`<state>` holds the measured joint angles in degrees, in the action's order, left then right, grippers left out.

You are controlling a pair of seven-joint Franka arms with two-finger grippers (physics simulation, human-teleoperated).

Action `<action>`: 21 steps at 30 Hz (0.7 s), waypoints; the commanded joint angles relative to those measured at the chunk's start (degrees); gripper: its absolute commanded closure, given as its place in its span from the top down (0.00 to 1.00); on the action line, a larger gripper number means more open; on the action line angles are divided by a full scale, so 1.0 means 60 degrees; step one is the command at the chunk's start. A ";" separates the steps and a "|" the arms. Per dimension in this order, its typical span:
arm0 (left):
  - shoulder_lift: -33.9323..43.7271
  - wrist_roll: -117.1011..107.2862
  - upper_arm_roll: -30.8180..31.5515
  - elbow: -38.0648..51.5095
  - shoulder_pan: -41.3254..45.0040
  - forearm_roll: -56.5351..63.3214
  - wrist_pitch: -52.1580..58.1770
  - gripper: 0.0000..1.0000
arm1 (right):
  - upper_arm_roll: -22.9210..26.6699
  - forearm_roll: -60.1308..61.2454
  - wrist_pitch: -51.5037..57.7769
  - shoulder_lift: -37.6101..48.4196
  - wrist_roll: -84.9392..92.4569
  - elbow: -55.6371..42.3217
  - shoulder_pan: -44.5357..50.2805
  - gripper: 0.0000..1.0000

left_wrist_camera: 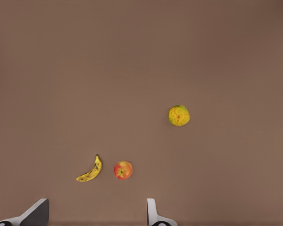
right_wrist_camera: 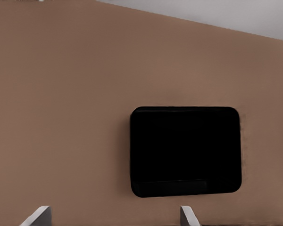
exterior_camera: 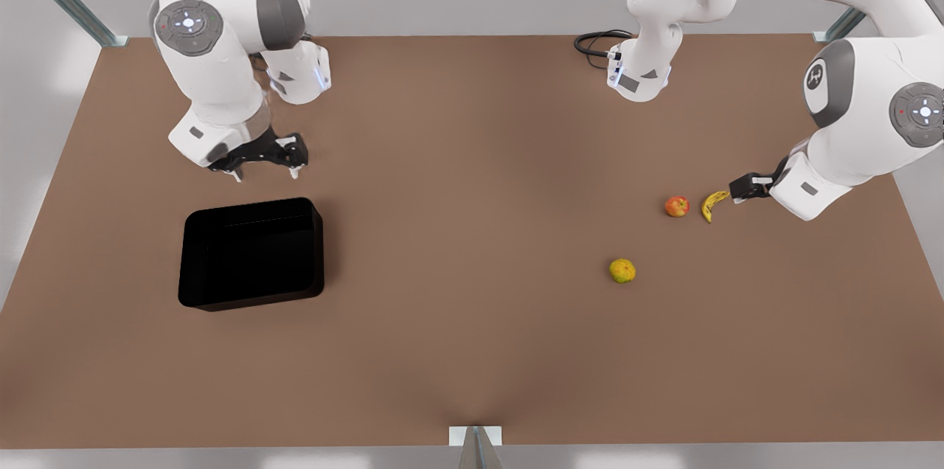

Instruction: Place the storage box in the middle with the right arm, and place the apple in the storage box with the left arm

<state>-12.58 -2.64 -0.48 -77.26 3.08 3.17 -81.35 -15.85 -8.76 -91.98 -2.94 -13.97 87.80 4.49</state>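
Note:
The glossy black storage box sits empty on the brown table at the front view's left, and appears in the right wrist view. My right gripper hovers open just behind it, its fingertips apart with nothing between them. The small red apple lies at the front view's right, seen too in the left wrist view. My left gripper hangs open near it, just past the banana, fingertips spread and empty.
A yellow banana lies between the apple and my left gripper. A yellow-green round fruit rests closer to the table's front. A black cable loops at the back edge. Bare table spans the middle.

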 commanded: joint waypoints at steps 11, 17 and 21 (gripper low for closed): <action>-0.1668 -0.1420 0.0329 -0.0014 0.1786 0.0351 -0.0489 1.00 | 0.0342 -0.0063 -0.2467 -0.1385 0.0000 0.1215 0.1376 1.00; -0.0146 -0.1406 0.0344 -0.3264 0.1450 0.1112 -0.2231 1.00 | 0.0796 -0.0400 -0.5544 -0.1884 0.0586 0.3237 0.0937 1.00; 0.0530 -0.1157 0.0329 -0.5083 0.0586 0.1098 -0.2658 1.00 | 0.1411 -0.0400 -0.6862 -0.1912 0.2227 0.4424 0.0732 1.00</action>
<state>-9.36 -5.64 1.64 -107.92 5.18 9.10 -97.05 -7.31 -11.14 -134.61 -14.85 -0.45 115.30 8.84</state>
